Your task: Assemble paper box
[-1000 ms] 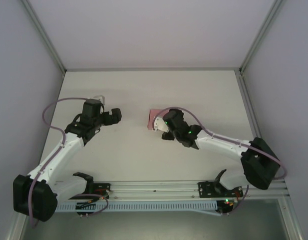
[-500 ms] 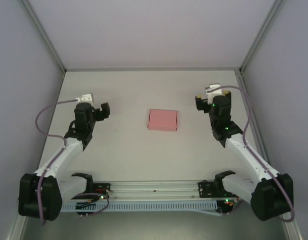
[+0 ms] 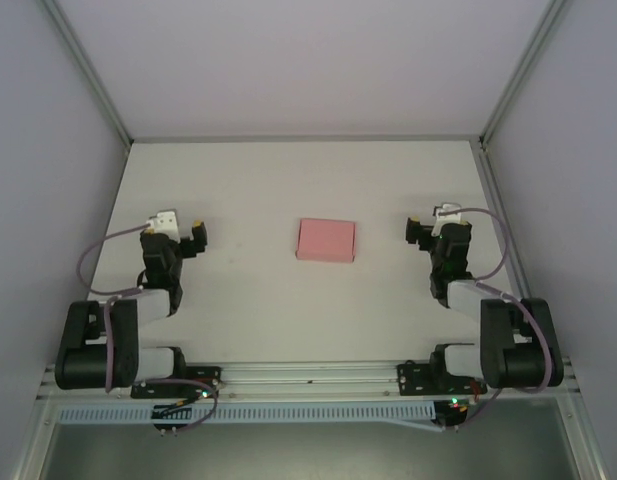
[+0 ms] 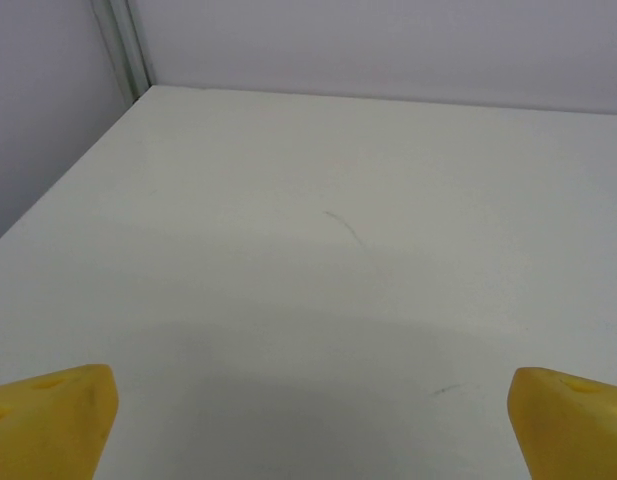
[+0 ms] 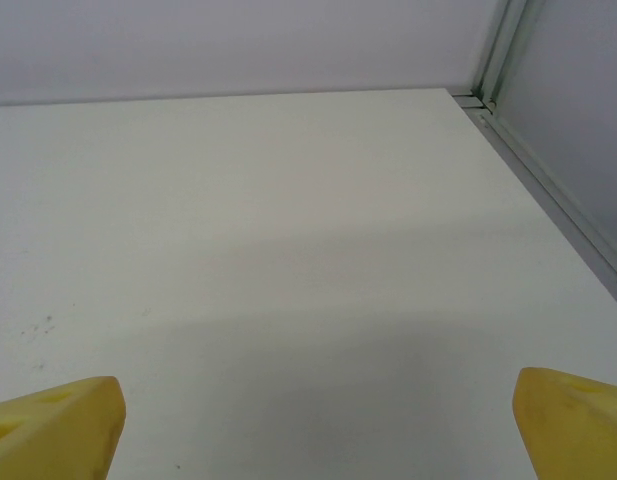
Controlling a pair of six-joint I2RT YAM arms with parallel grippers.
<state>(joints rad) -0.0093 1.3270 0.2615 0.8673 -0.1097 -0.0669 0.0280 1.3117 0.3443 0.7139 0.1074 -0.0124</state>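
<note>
The left gripper (image 4: 310,425) stood wide open and empty, its yellow fingertips (image 4: 48,420) far apart at the lower corners of the left wrist view, with bare white table (image 4: 318,250) between them. The right gripper (image 5: 315,425) was spread just as wide and held nothing, facing the table's far right corner. In the top view both arms were folded close to their bases, one at each side of the table. The paper box (image 3: 326,240) lay flat on the table about midway between them, a pink rectangle touched by neither gripper and well apart from both
</note>
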